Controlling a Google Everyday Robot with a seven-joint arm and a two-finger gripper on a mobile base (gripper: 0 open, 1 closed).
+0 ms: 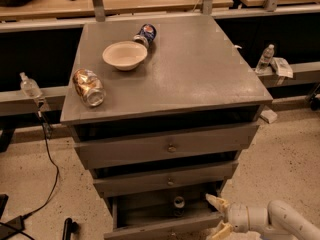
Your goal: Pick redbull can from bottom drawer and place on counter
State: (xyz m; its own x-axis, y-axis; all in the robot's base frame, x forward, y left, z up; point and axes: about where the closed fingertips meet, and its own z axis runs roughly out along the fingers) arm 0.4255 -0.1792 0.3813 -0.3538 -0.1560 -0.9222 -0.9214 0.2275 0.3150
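The bottom drawer (pixel 145 218) of the grey cabinet is pulled open. The redbull can (pixel 178 204) stands upright inside it near the back; I see mostly its shiny silver top, the body is dark and partly hidden. My gripper (pixel 218 216) is low at the drawer's right front corner, just right of the can and apart from it. Its two cream fingers (pixel 215 202) are spread open and hold nothing. The counter (pixel 200 69) is the broad grey top of the cabinet.
On the counter are a white bowl (pixel 125 55), a gold-brown can (pixel 88 87) lying on its side at the left edge, and a blue can (pixel 145 34) lying behind the bowl. Two upper drawers stand slightly ajar. A black cable (pixel 50 154) runs over the floor at left.
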